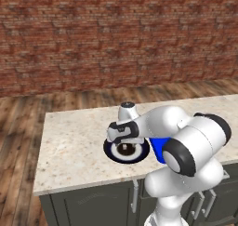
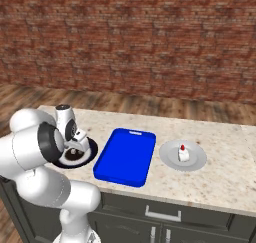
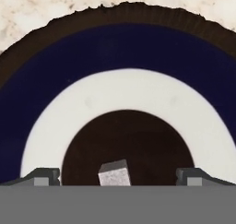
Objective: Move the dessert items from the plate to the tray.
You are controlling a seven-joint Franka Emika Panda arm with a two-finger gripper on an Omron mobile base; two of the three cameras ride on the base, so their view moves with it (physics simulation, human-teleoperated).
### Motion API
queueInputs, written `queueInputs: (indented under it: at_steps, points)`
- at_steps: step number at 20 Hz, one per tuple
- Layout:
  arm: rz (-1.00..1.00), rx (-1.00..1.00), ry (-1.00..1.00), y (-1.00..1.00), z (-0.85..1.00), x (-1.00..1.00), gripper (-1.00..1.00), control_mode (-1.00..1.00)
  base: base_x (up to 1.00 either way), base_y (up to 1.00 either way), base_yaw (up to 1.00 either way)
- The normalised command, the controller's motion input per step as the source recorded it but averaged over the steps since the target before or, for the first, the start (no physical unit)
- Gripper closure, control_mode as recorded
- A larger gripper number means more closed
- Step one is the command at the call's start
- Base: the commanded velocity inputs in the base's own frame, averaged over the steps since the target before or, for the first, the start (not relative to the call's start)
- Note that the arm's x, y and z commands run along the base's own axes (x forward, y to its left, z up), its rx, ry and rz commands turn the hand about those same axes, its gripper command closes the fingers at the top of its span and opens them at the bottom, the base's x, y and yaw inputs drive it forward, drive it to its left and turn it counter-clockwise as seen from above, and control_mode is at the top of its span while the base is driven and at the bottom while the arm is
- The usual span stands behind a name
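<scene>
Backed by red brick and plank floor, pale speckled surface [image 2: 215, 182] over dark cabinets. Carried, from the left in the right base view: plate [image 3: 115, 52], tray [image 2: 125, 159] just beside it, then a pale grey dish [image 2: 197, 160] with a small white cake piece [image 2: 183, 154] on it.

Hung low and straight over the plate's middle, pincer [image 3: 119, 177] spread wide, one tip showing at each side of the dark brown centre in the hand view, pinching nothing. Made out in the left base view: the plate's flat dark-brown centre, under the hand. Seen between the tips in the hand view: a small pale grey block [image 3: 114, 173]; could not tell what it was.

Judged to be the pick-up step: lined up over the plate, nothing grasped, nothing on the tray. Next move called for a short straight drop, tips kept to either side of the block, a gentle close on so small a thing, then a lift and a carry sideways to the tray's bare blue middle.
</scene>
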Motion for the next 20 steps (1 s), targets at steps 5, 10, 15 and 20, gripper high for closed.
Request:
queueInputs:
  at_steps: [5, 10, 15, 20]
  points:
    - [0.00, 0.00, -0.01, 0.00, -0.17, 0.00, -1.00, -1.00, 0.00, 0.00, 0.00]
    - [0.00, 0.00, -0.02, 0.00, -0.25, 0.00, -1.00, -1.00, 0.00, 0.00, 0.00]
    - [0.00, 0.00, 0.00, 0.00, -0.11, 0.00, 1.00, -1.00, 0.00, 0.00, 0.00]
    - [0.00, 0.00, 0.00, 0.00, 0.00, 0.00, 1.00, -1.00, 0.00, 0.00, 0.00]
